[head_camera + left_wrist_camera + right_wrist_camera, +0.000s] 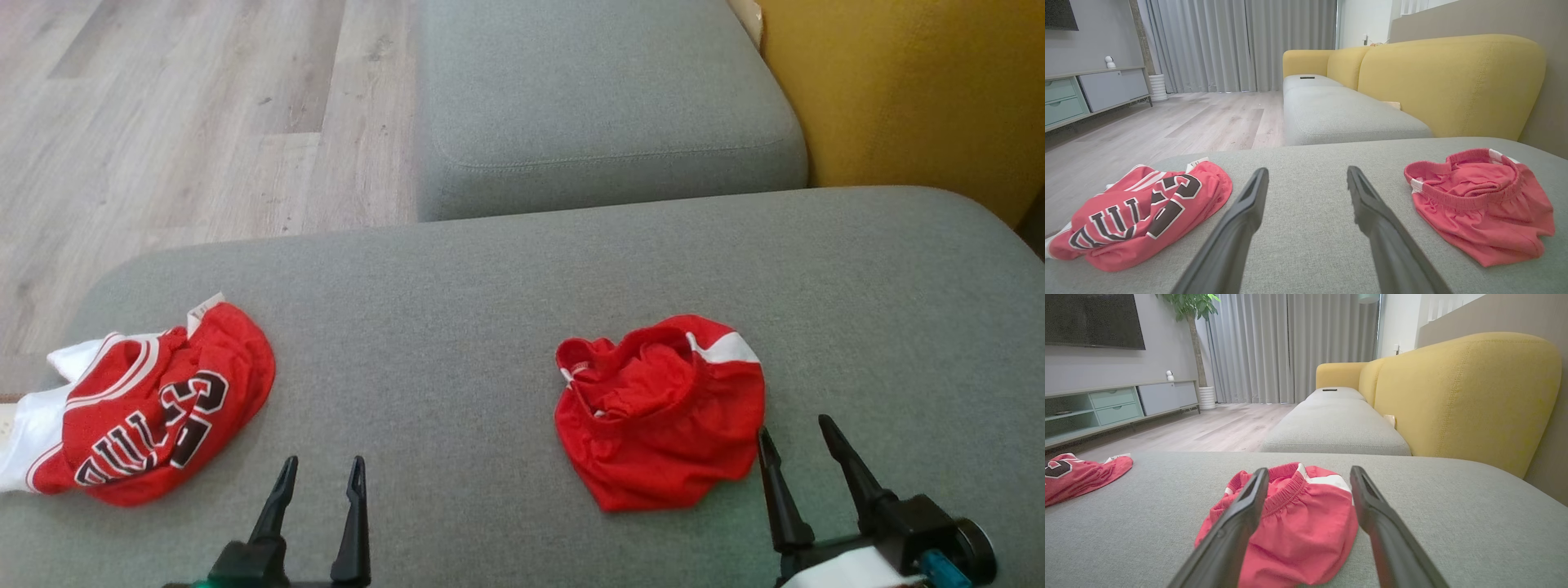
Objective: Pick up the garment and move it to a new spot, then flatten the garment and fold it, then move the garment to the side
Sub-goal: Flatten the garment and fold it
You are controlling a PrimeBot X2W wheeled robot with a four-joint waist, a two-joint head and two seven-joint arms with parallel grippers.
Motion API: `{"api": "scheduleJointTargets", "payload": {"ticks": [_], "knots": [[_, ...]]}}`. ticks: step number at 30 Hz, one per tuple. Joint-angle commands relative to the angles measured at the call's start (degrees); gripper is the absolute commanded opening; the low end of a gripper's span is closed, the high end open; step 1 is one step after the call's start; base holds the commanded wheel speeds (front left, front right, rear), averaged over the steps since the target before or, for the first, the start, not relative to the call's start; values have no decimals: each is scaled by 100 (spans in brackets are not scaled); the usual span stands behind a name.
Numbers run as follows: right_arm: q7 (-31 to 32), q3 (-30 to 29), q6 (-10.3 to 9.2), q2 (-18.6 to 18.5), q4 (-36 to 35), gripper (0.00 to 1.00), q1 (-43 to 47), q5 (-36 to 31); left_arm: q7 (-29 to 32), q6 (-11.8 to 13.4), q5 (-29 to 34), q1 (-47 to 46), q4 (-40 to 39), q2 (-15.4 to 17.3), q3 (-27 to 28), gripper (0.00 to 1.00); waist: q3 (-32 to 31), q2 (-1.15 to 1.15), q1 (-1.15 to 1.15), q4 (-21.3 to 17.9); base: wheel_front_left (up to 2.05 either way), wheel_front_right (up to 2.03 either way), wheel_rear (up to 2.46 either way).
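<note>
A crumpled red garment with an elastic waistband and white stripe (661,416) (1482,208) (1298,531) lies right of centre on the grey cushion (490,310). A second red garment, a jersey with black lettering and white trim (155,408) (1139,212) (1077,473), lies bunched at the cushion's left edge. My left gripper (323,465) (1307,171) is open over bare cushion between the two. My right gripper (794,429) (1309,471) is open just right of the waistband garment, its fingers low and close to the cloth, holding nothing.
Another grey seat cushion (596,106) extends beyond, with a yellow backrest (898,90) on the right. Wooden floor (204,122) lies to the left past the cushion edge. A low cabinet (1106,408) and curtains stand far off.
</note>
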Motion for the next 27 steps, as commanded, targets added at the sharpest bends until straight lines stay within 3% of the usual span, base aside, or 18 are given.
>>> {"api": "scheduleJointTargets", "payload": {"ticks": [1, 17, 23, 27], "knots": [[-15, 100, 39, -17, -180, 100, -204, 56, -71, 11, 51, -291, -187, -50, 190, 100, 6, 0, 0, -1, 0, 0, 0], [-15, 172, 39, -17, -232, 100, -355, -51, -71, -121, -142, -643, 119, -51, -179, 100, 259, 0, 0, -242, 0, 0, 0], [-15, 261, 39, -38, -302, 100, -507, -140, -71, -365, -1251, -1500, 786, -51, -963, 100, 668, 0, 0, -586, 0, 0, 0], [-15, 340, 39, -140, -372, 100, -651, -157, 506, -463, -2326, -2760, 1238, -51, -2057, 100, 1082, 0, 0, -848, 0, 0, 0]]}}
